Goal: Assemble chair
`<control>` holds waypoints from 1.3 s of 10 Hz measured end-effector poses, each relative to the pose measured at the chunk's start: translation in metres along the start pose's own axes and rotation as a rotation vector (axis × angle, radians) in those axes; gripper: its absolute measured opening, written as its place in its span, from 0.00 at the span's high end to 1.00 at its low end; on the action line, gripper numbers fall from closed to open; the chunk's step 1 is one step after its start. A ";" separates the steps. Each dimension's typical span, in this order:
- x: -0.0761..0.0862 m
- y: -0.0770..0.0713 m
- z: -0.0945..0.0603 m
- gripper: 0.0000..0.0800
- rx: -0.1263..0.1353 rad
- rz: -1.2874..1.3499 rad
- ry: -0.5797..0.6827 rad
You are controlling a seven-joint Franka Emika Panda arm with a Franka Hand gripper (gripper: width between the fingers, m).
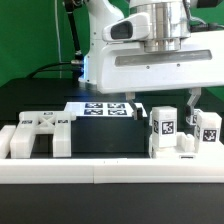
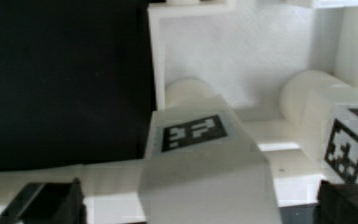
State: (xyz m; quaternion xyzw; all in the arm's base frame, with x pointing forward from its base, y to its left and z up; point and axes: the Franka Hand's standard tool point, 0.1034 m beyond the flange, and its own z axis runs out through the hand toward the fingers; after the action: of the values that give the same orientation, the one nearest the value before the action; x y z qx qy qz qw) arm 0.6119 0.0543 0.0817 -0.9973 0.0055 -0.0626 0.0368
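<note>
Chair pieces stand at the exterior view's right: two upright white posts with black-and-white tags, one (image 1: 163, 128) under my gripper and one (image 1: 207, 130) beside it. My gripper (image 1: 165, 106) hangs just above the first post, its black fingers spread to either side. In the wrist view the gripper (image 2: 201, 206) is open, and the tagged post (image 2: 194, 132) rises between the fingers with a gap on each side. The second tagged post (image 2: 345, 145) stands next to it, and a flat white slab (image 2: 229, 50) lies beyond. More chunky white chair pieces (image 1: 35, 135) sit at the exterior view's left.
The marker board (image 1: 105, 108) lies flat on the black table behind the pieces. A long white border rail (image 1: 110, 172) runs along the front. Black table surface (image 2: 60, 80) shows beside the slab in the wrist view.
</note>
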 end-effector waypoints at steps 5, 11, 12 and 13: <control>0.000 0.001 0.001 0.64 -0.006 -0.032 -0.002; -0.001 -0.002 0.001 0.64 0.003 0.383 -0.001; -0.002 -0.003 0.002 0.64 0.003 0.510 0.000; -0.002 -0.004 0.002 0.64 0.001 0.607 0.001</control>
State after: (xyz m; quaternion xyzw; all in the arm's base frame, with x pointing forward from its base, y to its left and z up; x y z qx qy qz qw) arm 0.6101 0.0582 0.0796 -0.9500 0.3034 -0.0494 0.0543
